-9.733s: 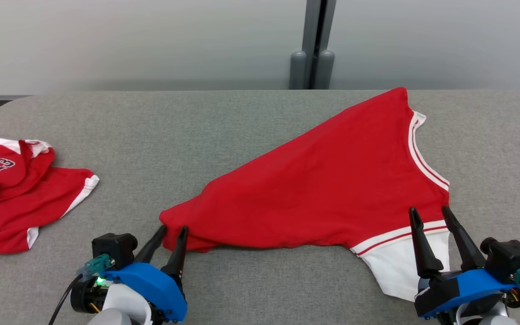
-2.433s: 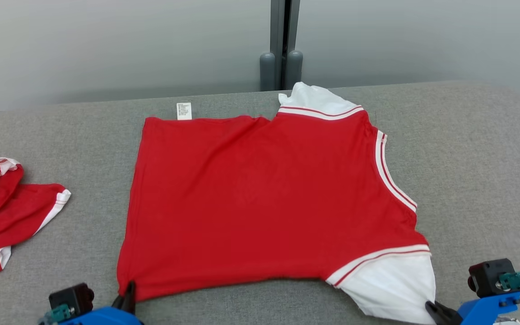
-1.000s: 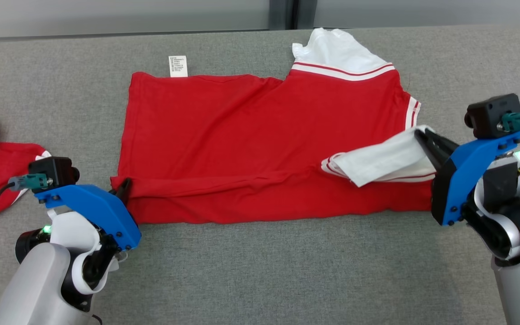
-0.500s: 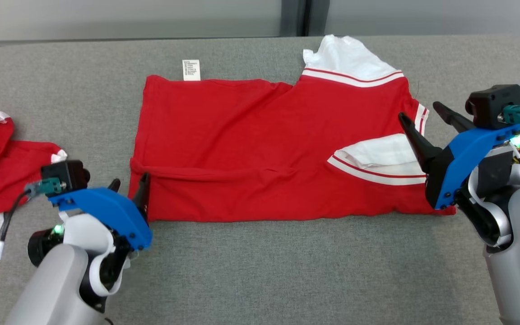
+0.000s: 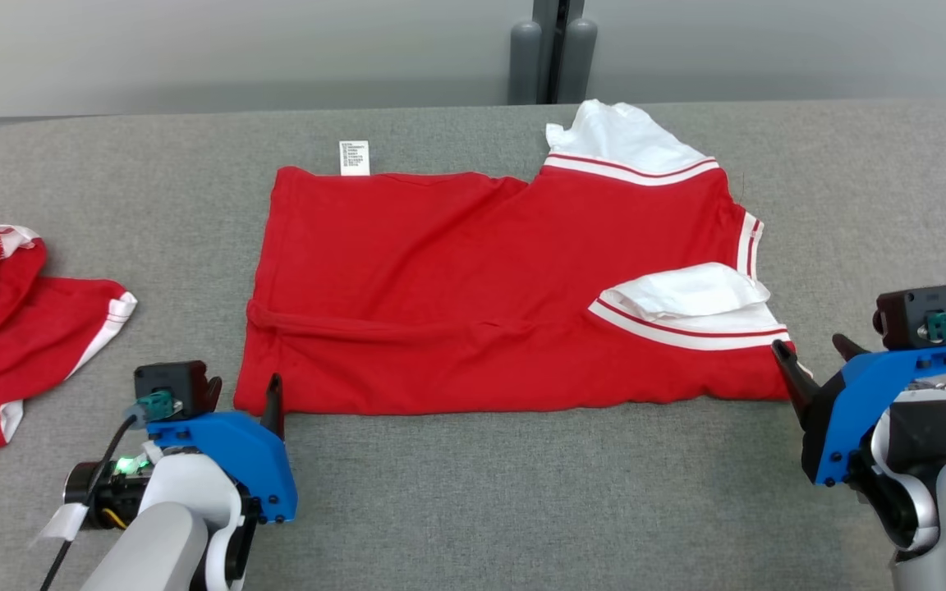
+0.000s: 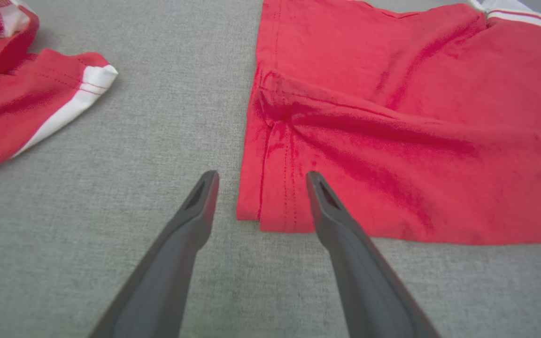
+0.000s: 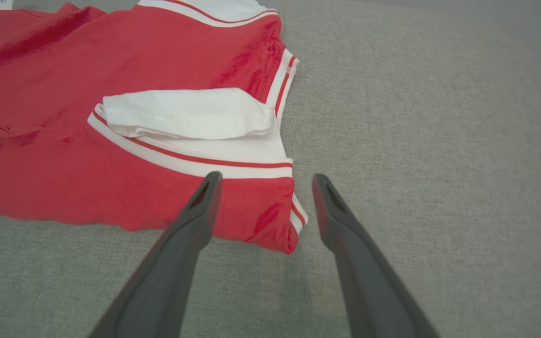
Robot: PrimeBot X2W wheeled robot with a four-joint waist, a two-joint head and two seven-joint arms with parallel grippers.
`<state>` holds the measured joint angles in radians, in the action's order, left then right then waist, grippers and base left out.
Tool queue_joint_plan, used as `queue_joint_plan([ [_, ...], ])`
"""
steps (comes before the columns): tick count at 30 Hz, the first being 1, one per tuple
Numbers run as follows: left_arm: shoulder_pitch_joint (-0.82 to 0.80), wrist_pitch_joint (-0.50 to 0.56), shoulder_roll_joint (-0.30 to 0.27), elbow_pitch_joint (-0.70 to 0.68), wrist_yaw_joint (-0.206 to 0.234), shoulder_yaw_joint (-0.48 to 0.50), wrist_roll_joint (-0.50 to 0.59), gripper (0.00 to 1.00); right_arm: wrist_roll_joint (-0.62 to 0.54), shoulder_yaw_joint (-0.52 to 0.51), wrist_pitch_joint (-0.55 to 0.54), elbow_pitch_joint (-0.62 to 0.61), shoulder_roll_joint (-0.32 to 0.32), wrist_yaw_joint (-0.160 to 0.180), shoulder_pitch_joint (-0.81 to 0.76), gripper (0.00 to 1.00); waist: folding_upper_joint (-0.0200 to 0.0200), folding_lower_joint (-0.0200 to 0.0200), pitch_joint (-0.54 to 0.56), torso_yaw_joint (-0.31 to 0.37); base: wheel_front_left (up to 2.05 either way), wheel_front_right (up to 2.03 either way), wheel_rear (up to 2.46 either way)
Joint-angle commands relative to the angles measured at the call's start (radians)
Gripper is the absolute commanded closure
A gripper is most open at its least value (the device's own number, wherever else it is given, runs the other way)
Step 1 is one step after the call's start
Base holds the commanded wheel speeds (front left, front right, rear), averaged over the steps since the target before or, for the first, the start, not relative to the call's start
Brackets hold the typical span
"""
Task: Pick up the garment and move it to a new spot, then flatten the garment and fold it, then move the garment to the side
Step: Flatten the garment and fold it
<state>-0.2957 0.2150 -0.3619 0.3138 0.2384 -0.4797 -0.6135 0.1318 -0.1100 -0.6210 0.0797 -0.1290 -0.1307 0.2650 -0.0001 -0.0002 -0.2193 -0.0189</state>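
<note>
Nearest you on the grey bench (image 5: pixel 522 492), your left end effector (image 5: pixel 243 392) sits at 7 o'clock. Its fingers are spread and empty, just off the near-left corner of the red garment (image 5: pixel 456 287). Your right end effector (image 5: pixel 811 346), at 4 o'clock, is likewise spread wide and holds nothing, its tips beside the near-right corner. The garment lies at the bench's centre, its near strip doubled over along a crease running 9 to 3 o'clock. A white sleeve (image 5: pixel 686 291) lies folded onto the red at 3 o'clock. A second red garment (image 5: pixel 21 328) lies crumpled at 9 o'clock, well apart. Farther back, a white label (image 5: pixel 354 158) at 11 o'clock and another white sleeve (image 5: pixel 621 139) at 1 o'clock poke past the far edge.
</note>
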Motion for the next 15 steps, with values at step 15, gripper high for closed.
queue_joint_plan([
  [15,-0.085,-0.019,0.050,0.194,0.017,-0.059,0.053,0.00,-0.104,-0.074,0.157,0.278,0.078,0.000,0.068,0.00,0.0001,0.0002,-0.064,0.007,0.00,0.00,0.00],
])
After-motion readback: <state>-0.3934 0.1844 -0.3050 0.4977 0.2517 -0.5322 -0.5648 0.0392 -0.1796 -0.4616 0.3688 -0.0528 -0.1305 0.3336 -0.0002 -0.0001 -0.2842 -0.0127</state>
